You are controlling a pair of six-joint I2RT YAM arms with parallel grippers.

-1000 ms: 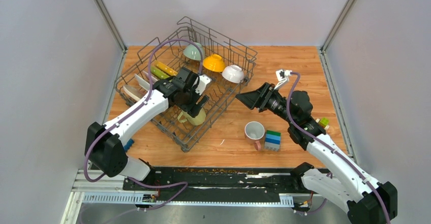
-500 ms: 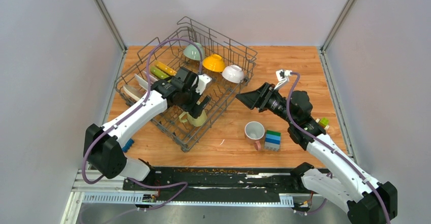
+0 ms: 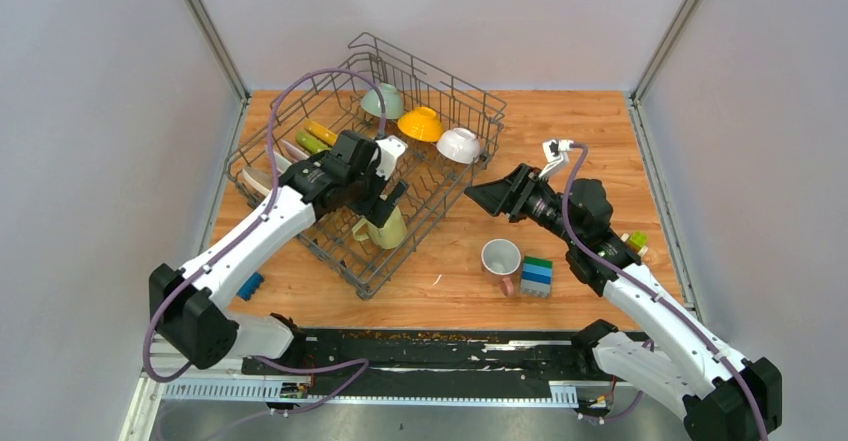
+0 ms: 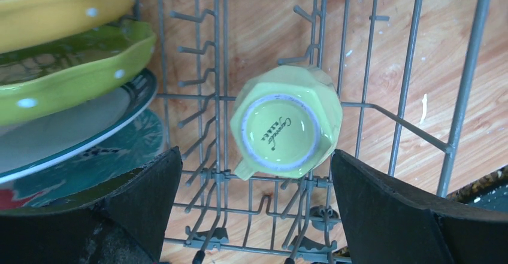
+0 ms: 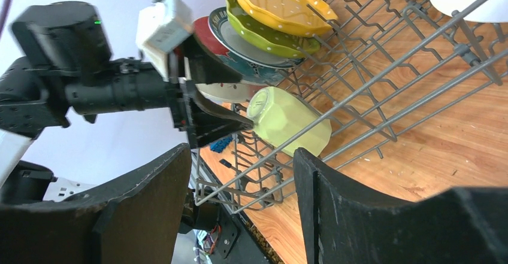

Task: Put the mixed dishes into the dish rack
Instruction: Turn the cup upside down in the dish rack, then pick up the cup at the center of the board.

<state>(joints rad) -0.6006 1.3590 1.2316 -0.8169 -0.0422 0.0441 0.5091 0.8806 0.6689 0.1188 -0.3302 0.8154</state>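
2 wide, empty: L gripper [image 4: 254, 159] above upturned mug [image 4: 281, 126] in rack [image 4: 472, 54], R gripper [image 5: 239, 153] beside rack.

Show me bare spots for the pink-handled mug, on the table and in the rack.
The table is bare in the far right corner, between dish rack and right wall, and in a strip between rack and white mug. Inside, tines stand free between the bowls and yellow mug. Crowded: the plates' end, around toy blocks.
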